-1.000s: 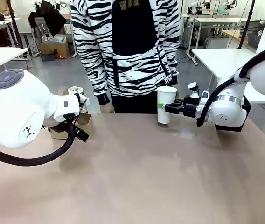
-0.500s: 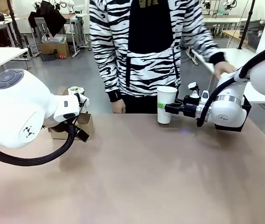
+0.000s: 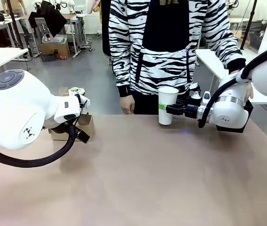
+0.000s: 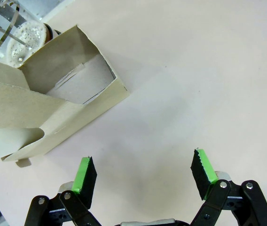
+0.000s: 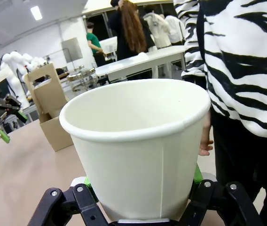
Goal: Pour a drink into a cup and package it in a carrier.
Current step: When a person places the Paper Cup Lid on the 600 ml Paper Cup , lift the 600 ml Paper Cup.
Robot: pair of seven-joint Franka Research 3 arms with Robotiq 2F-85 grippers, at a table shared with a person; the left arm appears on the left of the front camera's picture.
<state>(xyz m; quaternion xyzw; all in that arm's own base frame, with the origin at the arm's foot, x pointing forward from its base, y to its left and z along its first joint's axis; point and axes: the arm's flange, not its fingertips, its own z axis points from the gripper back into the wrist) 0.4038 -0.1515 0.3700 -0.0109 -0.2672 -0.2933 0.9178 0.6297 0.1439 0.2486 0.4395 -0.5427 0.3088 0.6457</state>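
One empty paper cup stands upright, clamped in the right gripper; the cardboard carrier lies well left, beside the left gripper, jaws spread.

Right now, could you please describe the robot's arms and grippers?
Both are glossy white with rounded joints. The left arm has a grey cap and a black cable; the right arm a black cable. The left gripper and right gripper are black with green pads.
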